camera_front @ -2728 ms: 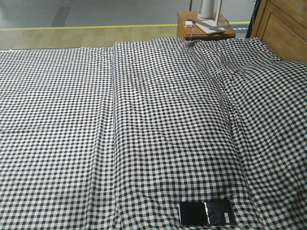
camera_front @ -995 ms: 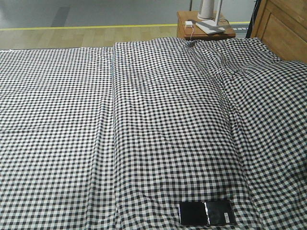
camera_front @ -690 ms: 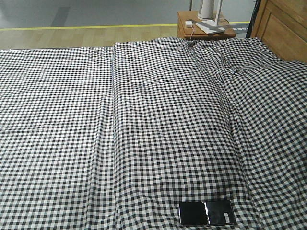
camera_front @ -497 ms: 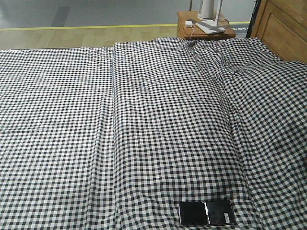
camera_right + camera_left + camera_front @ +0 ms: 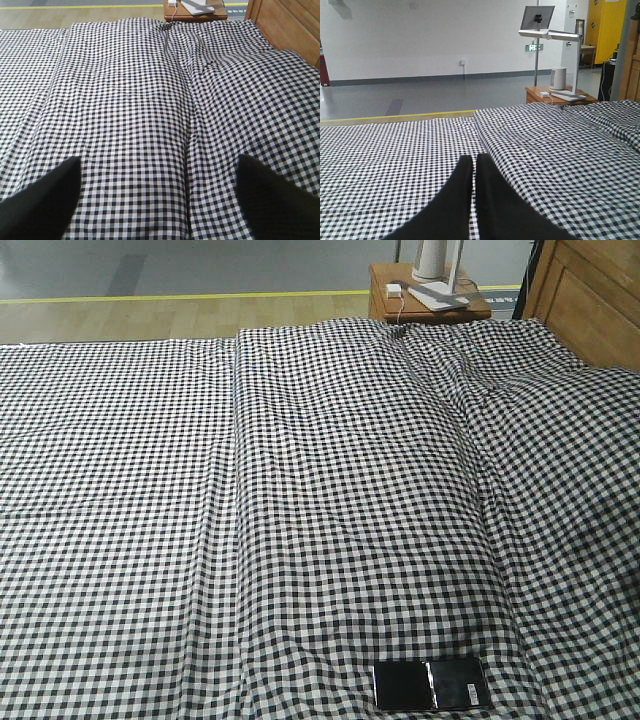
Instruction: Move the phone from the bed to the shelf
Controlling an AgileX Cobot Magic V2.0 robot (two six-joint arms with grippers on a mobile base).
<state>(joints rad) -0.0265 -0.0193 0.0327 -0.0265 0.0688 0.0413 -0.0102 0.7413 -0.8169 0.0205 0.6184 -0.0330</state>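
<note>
On my front view the bed (image 5: 300, 490) fills nearly the whole frame with a small black-and-white gingham check. The phone (image 5: 430, 685) at the lower right is glossy black. At the upper right, the headboard (image 5: 590, 300) is brown wood and the nightstand (image 5: 380, 305) orange-brown. Along the top, the floor (image 5: 150, 318) is pale wood with a yellow line, grey beyond. My left hand (image 5: 474, 160) and right hand (image 5: 157, 160) are black.

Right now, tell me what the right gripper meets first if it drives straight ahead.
Probably the bed's gingham cover: the right gripper, jaws wide open, tilts down at bare checked fabric. The phone is absent from its wrist view, so likely off that line.
</note>
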